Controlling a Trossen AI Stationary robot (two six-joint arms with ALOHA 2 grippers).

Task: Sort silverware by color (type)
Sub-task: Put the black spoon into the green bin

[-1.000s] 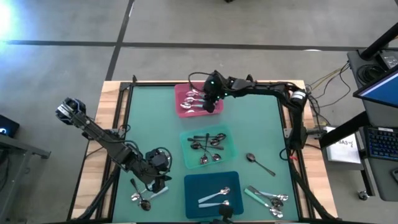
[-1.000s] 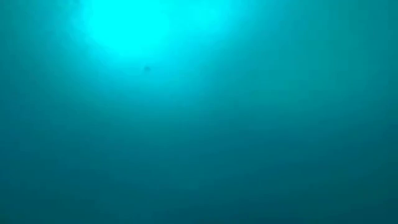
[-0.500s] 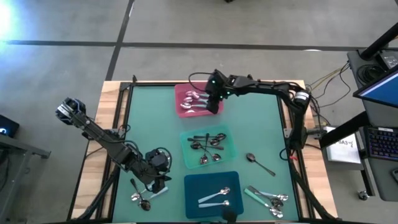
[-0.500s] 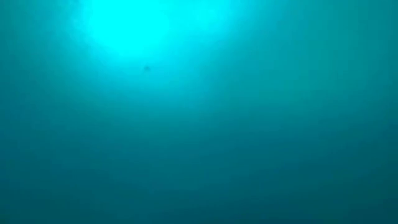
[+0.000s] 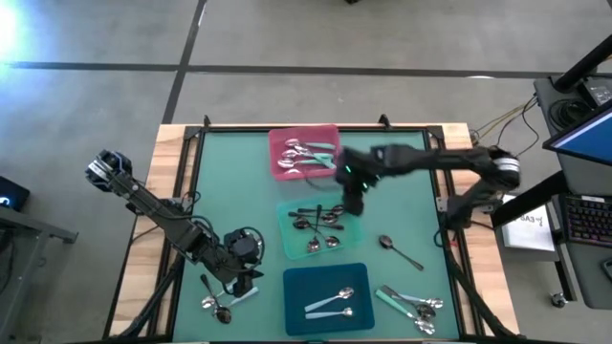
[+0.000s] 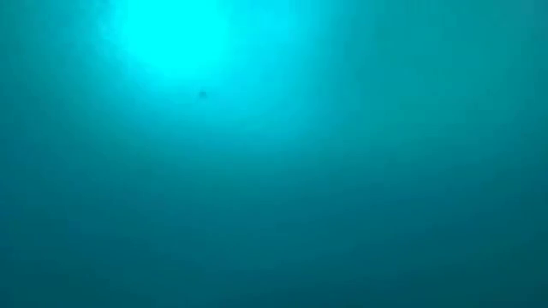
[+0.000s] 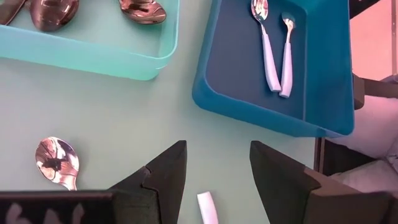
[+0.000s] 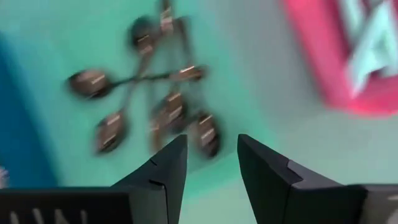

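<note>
We see the desk (image 5: 402,201) covered in a green mat, with both arms over it. The right arm reaches in from the right edge; its jaws (image 5: 353,204) hang above the gap between the pink tray (image 5: 330,134) and the mint tray (image 5: 356,232), spread and holding nothing, as the right wrist view shows (image 8: 211,163). The left arm lies across the near left corner, its jaws (image 5: 244,284) low over the mat, spread and empty in its wrist view (image 7: 217,165), with the end of a pale blue handle (image 7: 208,208) between them.

3 trays sit in a line down the middle. The pink tray holds teal-handled spoons (image 5: 298,159). The mint tray holds dark spoons (image 5: 320,222) in a loose cluster. The dark teal tray (image 5: 292,296) holds 2 pale blue spoons (image 5: 330,304) side by side.

Loose spoons lie on the mat: a pile (image 5: 416,306) at the near right corner, 1 dark spoon (image 5: 399,250) right of the mint tray, and a few (image 5: 216,303) by the left jaws

The low view shows only a blue-green haze
</note>
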